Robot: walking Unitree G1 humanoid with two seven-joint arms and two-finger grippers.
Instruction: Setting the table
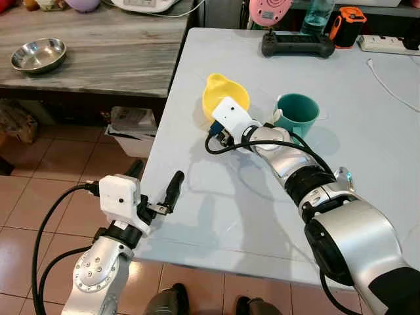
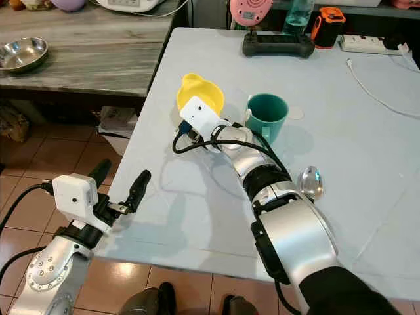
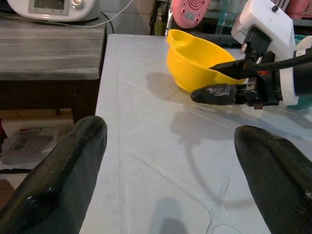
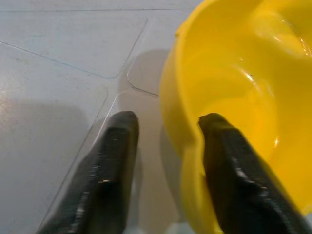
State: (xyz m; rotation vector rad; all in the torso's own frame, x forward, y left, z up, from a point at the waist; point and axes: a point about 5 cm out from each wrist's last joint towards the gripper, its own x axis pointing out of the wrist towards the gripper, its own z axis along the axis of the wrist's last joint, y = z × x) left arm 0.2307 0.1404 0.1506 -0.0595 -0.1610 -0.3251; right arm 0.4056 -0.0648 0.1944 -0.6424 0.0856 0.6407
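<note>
Two tools are in play, and the right tool [image 4: 165, 161] is the one at work: its fingers stand apart, straddling the wall of the yellow bowl [image 1: 225, 95], one finger inside the rim and the other outside, not yet pressed together. The bowl sits on the pale tabletop [image 1: 216, 216], just beside the teal mug [image 1: 296, 115] and on its left. The left tool [image 1: 157, 197] hovers over the tabletop's near left edge, its fingers spread wide and empty.

The bowl looks like thin glossy plastic, so I judge it light, stiff enough to lift by one wall, and not fragile. The smooth shine suggests it is slippery, and a one-sided pinch on a curved wall may let it swing or slide out. The best hold seems to be low on the wall below the rolled rim, where the fingers already straddle it, with a firm squeeze. Being so light, it could skid across the smooth tabletop if nudged before the fingers close, and the mug is close enough to be bumped
</note>
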